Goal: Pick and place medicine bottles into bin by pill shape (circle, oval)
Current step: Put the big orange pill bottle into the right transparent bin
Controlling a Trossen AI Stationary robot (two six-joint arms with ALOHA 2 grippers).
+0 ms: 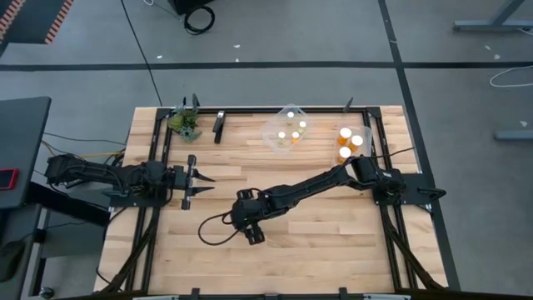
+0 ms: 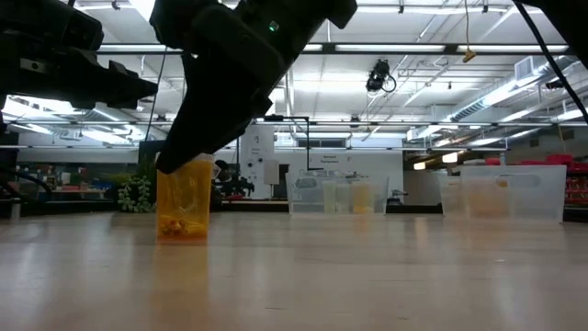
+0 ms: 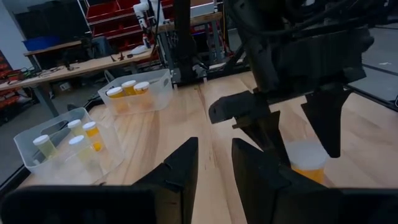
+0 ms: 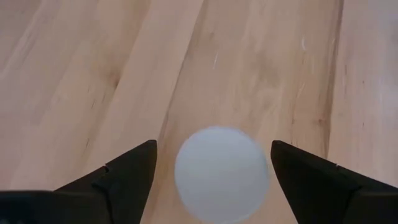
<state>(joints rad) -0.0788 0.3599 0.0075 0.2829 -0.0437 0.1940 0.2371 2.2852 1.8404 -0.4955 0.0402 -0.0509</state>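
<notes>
Out on the open wooden table [image 2: 367,276], an orange bottle [image 2: 183,204] stands.

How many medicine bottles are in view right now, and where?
8, though some may be hidden. Four white-capped bottles stand in the clear bin, three in the bin at the table's right edge, and one bottle stands on the table between the right gripper's open fingers.

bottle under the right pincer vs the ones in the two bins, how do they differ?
The lone bottle stands on bare tabletop; the binned bottles sit inside clear bins.
The lone bottle has the right pincer open around its cap, fingers apart from it; the binned bottles have no pincer near.
The lone bottle stands by itself; the binned ones are grouped.
Shared: white caps, see-through bodies, upright.
</notes>
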